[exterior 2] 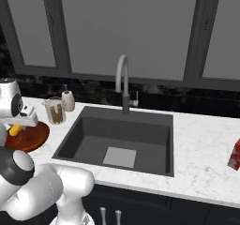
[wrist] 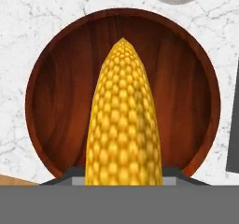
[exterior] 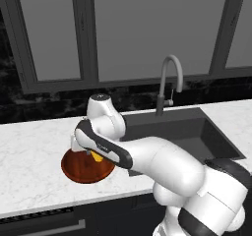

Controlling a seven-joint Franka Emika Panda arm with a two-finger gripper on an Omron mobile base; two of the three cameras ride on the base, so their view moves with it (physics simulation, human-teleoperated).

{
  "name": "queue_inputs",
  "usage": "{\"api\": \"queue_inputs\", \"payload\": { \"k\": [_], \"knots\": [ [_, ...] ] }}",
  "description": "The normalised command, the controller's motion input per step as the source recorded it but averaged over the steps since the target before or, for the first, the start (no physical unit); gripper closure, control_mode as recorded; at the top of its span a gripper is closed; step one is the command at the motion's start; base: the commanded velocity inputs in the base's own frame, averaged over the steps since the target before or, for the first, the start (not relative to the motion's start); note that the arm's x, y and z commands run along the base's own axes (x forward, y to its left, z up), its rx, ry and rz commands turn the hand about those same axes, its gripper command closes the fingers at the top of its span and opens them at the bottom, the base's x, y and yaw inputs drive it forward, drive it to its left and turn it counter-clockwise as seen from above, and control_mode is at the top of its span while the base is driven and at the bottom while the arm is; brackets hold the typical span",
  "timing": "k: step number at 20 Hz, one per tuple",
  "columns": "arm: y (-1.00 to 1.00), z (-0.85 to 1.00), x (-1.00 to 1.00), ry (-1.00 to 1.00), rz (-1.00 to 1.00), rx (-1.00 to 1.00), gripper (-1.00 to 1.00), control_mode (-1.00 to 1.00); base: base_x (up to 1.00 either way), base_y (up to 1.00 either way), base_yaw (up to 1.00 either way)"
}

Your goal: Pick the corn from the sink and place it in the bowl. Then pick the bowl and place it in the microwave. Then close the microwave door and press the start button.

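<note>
My gripper (exterior: 93,154) is shut on the corn (exterior: 97,157), a yellow-orange cob, and holds it just above the bowl (exterior: 81,171). The reddish-brown wooden bowl sits on the white marble counter left of the sink (exterior: 197,134). In the hand view the corn (wrist: 123,120) points away from me over the middle of the bowl (wrist: 56,101). From the right base view the corn (exterior 2: 15,130) hangs in the gripper (exterior 2: 17,128) over the bowl (exterior 2: 33,137), beside the sink (exterior 2: 119,137). The microwave and its door are out of view.
A grey gooseneck faucet (exterior 2: 123,81) rises behind the sink. A glass jar (exterior 2: 55,110) and a small soap bottle (exterior 2: 68,100) stand behind the bowl. A red box (exterior 2: 236,154) sits on the counter at far right. Dark windows line the back wall.
</note>
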Motion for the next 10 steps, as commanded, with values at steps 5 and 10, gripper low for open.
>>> {"api": "queue_inputs", "payload": {
  "k": [5, 10],
  "knots": [
    [0.13, -0.43, 0.31, 0.00, 0.00, 0.00, 1.00, -1.00, 0.00, 0.00, 0.00],
    [0.23, -0.42, 0.18, 0.00, 0.00, 0.00, 1.00, -1.00, 0.00, 0.00, 0.00]
  ]
}}
